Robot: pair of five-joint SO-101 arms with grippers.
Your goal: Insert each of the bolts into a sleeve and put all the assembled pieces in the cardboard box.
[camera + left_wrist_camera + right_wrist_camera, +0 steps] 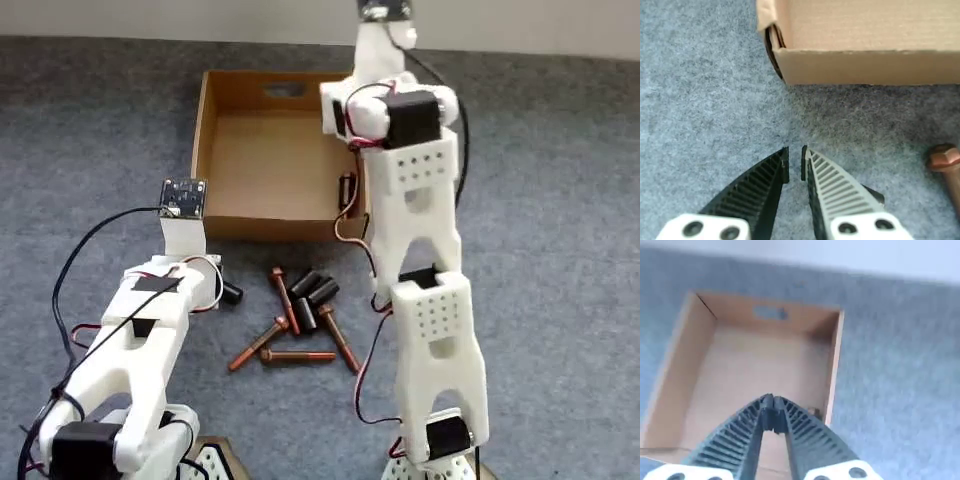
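Four bolts [298, 355]: copper-coloured, lying loose on the carpet between my two arms, just in front of the box. One points toward the box, one lies crosswise and two lie slanted. None is inside a sleeve.
Three sleeves [305, 315]: short black cylinders clustered among the bolt heads, touching or nearly touching one another.
Dark cylinder [232, 293]: a lone dark piece just beside my left arm, apart from the cluster. I cannot tell whether it is a further sleeve.
Cardboard box [203, 140]: open-topped, with a hand slot in its far wall. Its floor shows an assembled piece by the right wall, near the front corner; part of the floor is hidden behind my right arm.
Left gripper [795, 162]: low over the carpet, close to the box's near corner [785, 65]. Its tips stand a narrow gap apart and hold nothing.
Bolt head [944, 159]: hexagonal, seen at the edge of the left wrist view, well to one side of the left gripper and not touching it.
Right gripper [774, 417]: raised above the box [835, 355], near its front wall. Its tips are pressed together with nothing between them.
Right arm [425, 200]: stretched forward along the box's right side.
Carpet [100, 120]: grey, covering the whole work surface.
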